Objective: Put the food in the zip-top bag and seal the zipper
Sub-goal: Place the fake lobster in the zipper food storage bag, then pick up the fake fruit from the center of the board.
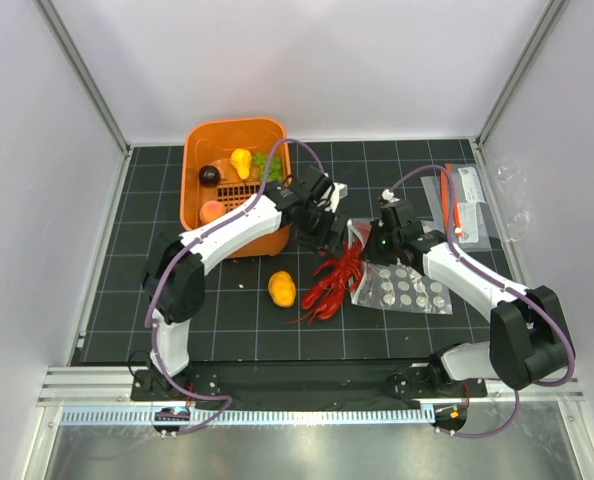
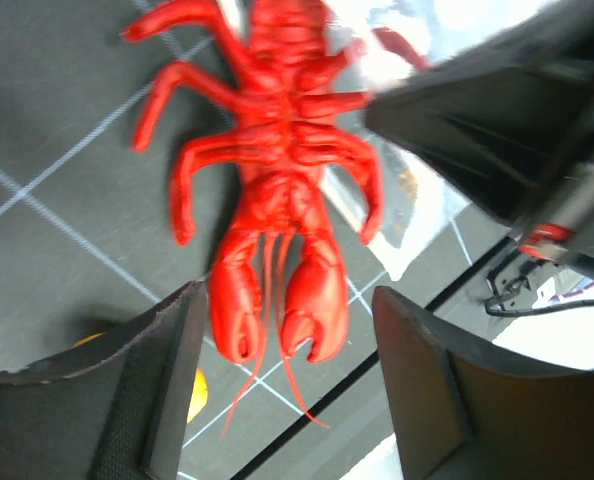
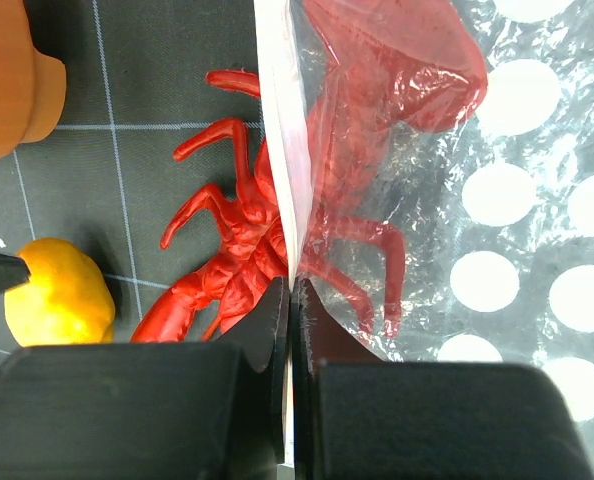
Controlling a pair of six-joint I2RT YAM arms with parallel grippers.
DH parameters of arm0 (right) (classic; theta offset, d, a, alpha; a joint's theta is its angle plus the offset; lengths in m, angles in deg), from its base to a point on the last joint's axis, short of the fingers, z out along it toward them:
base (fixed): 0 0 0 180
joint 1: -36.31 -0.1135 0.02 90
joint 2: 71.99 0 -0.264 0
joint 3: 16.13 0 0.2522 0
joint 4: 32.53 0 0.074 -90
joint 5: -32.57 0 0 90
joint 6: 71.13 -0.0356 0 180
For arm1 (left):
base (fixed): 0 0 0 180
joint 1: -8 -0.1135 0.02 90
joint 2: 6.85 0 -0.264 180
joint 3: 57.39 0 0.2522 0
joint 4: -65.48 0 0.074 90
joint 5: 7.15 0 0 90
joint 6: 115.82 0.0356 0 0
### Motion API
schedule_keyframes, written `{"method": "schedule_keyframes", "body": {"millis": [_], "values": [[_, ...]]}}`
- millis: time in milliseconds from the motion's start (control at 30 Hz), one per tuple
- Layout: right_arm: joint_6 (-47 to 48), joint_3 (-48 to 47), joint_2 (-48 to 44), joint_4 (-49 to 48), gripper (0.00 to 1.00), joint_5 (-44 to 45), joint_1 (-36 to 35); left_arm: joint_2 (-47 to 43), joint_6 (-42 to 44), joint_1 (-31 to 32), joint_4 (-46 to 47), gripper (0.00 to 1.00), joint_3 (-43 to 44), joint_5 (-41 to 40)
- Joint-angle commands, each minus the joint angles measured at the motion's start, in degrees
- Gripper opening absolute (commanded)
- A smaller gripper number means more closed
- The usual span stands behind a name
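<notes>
The red lobster (image 1: 332, 282) lies on the black mat, its tail end inside the mouth of the clear dotted zip-top bag (image 1: 407, 288) and its claws toward the near edge. My right gripper (image 3: 291, 300) is shut on the bag's white zipper strip (image 3: 277, 130), holding the mouth edge up beside the lobster (image 3: 237, 240). My left gripper (image 2: 287, 385) is open and empty above the lobster's claws (image 2: 277, 200). A round orange-yellow fruit (image 1: 282, 288) lies left of the lobster. The green grape bunch (image 1: 264, 162) is in the orange basket (image 1: 199, 140).
The basket at the back left also holds a yellow piece (image 1: 240, 160), a dark round piece (image 1: 208, 174) and a peach-pink piece (image 1: 212, 210). Flat clear packets with an orange-red strip (image 1: 464, 205) lie at the back right. White walls close in the mat.
</notes>
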Motion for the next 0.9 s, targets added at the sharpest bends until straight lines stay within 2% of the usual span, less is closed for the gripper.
{"method": "schedule_keyframes", "body": {"millis": [0, 233, 467, 533, 633, 667, 733, 767, 867], "values": [[0.73, -0.39, -0.70, -1.57, 0.01, -0.43, 0.09, -1.27, -0.37, -1.66, -0.53, 0.67, -1.60, -0.91], [0.82, -0.65, -0.88, -1.22, 0.01, -0.52, 0.09, 0.75, 3.93, -1.66, -1.24, 0.66, -4.24, -0.83], [0.82, -0.83, -0.61, -1.13, 0.01, -0.43, 0.09, -2.41, 6.31, -1.23, 0.61, 0.71, -8.98, 0.76], [0.73, -0.92, -0.44, -1.31, 0.01, -0.34, 0.00, -3.99, 6.66, -1.05, 1.22, 0.67, -11.09, 0.23], [0.47, -0.92, -0.18, -1.57, 0.01, -0.60, 0.09, -7.67, 8.06, 0.44, 2.54, 0.68, -14.78, -5.28], [0.38, -0.92, -0.09, -1.66, 0.01, -0.60, 0.09, -8.99, 9.54, 2.97, 2.98, 0.70, -15.66, -11.75], [0.21, -0.92, 0.00, -1.58, 0.01, -0.87, 0.09, -13.72, 13.14, 6.14, 4.20, 0.75, -18.56, -18.89], [0.20, -0.92, 0.09, -1.66, 0.01, -1.04, 0.09, -15.31, 15.69, 8.51, 5.43, 0.75, -19.44, -21.02], [0.12, -1.00, 0.26, -1.66, 0.01, -1.31, 0.09, -20.24, 14.93, 9.23, 8.24, 0.76, -22.08, -24.72]]}}
